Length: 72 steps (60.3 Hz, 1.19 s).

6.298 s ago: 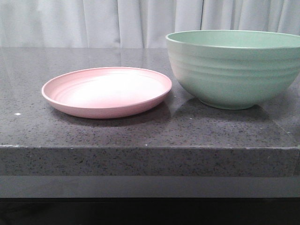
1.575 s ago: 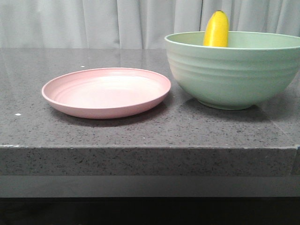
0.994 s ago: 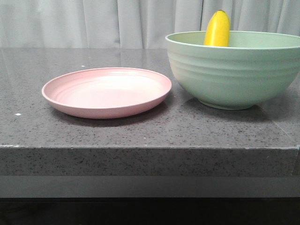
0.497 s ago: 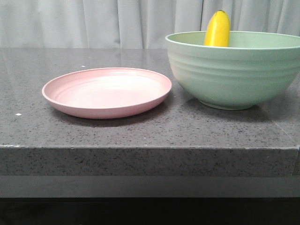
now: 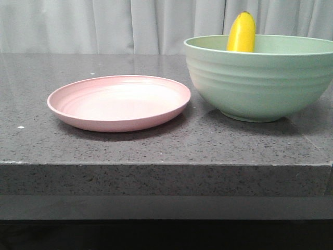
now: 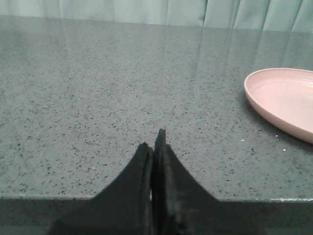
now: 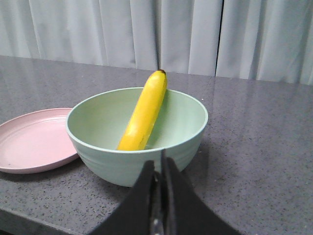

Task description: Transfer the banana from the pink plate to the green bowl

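The banana (image 5: 241,32) stands propped inside the green bowl (image 5: 260,83) at the right of the counter, its tip above the rim; the right wrist view shows the banana (image 7: 144,112) leaning on the far wall of the bowl (image 7: 102,161). The pink plate (image 5: 118,101) lies bare to the bowl's left, and also shows in the left wrist view (image 6: 283,98) and the right wrist view (image 7: 34,142). My left gripper (image 6: 154,144) is shut and empty over the counter's front edge, left of the plate. My right gripper (image 7: 159,164) is shut and empty, just short of the bowl.
The dark speckled stone counter (image 5: 166,151) has a front edge close to both grippers. A pale curtain (image 5: 104,26) hangs behind the counter. Neither arm shows in the front view.
Over the last 1.6 seconds nothing has visibly moved. In the oldest frame the banana did not show above the bowl's rim; now it stands in the bowl.
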Motion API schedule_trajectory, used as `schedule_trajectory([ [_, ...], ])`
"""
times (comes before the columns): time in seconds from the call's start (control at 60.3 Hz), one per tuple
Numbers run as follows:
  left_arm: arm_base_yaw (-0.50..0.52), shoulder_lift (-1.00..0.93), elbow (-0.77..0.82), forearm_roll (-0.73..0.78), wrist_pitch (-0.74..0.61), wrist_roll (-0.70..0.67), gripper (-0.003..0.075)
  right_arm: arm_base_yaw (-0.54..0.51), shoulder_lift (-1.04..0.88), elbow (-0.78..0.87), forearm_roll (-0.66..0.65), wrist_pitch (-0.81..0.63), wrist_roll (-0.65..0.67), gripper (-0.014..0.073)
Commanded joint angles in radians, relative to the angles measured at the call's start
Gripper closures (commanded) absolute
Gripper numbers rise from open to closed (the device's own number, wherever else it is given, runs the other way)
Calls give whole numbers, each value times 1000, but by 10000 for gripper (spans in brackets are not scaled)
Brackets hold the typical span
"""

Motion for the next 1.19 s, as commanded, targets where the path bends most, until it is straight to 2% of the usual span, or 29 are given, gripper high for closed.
schedule_trajectory([
  [0.0, 6, -20, 14, -11, -160, -7, 741, 1, 11, -24, 7, -81, -7, 655],
  [0.133, 6, -20, 86, -15, -275, -7, 741, 1, 11, -24, 7, -81, -7, 655],
  [1.177, 6, -20, 81, -15, -260, -7, 741, 1, 11, -24, 7, -81, -7, 655],
])
